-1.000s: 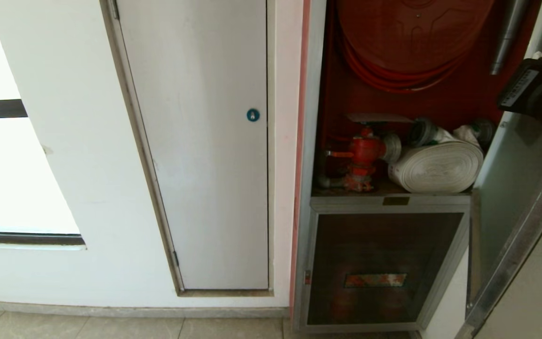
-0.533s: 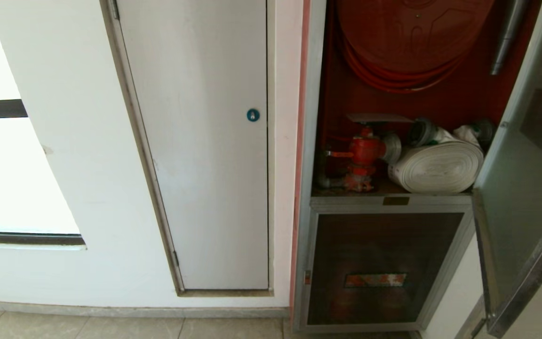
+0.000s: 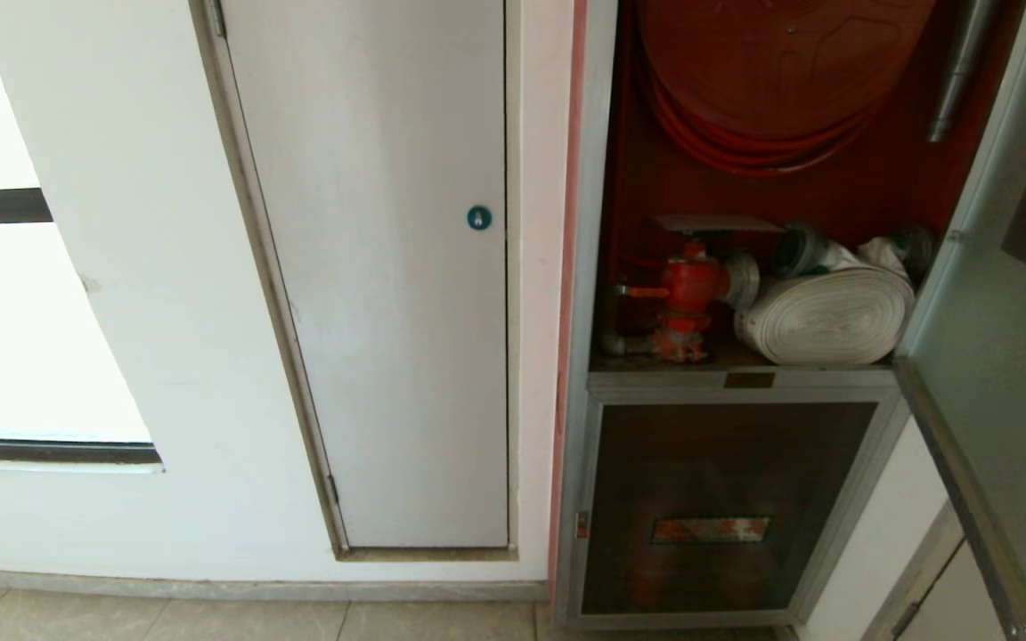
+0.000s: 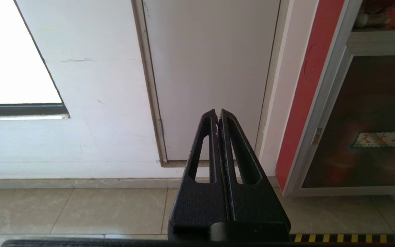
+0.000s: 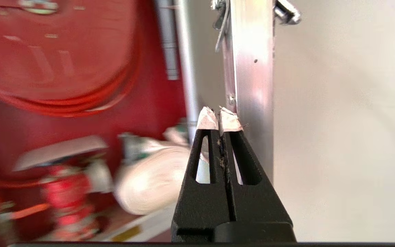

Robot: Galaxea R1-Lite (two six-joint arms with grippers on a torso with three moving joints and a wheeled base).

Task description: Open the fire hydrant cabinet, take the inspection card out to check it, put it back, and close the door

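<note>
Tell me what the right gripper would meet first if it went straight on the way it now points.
Probably the silver frame edge of the door: the shut right gripper points at it, with the fire hydrant cabinet open beside. Depth is unclear, so it might just slip past the inner side of the frame.

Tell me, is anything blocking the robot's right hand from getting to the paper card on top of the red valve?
Nothing visible blocks it. The door is swung open, and the inspection card lies exposed on the red valve. The right end effector, shut and empty, is beside the door frame's edge, with open space toward the card.
</note>
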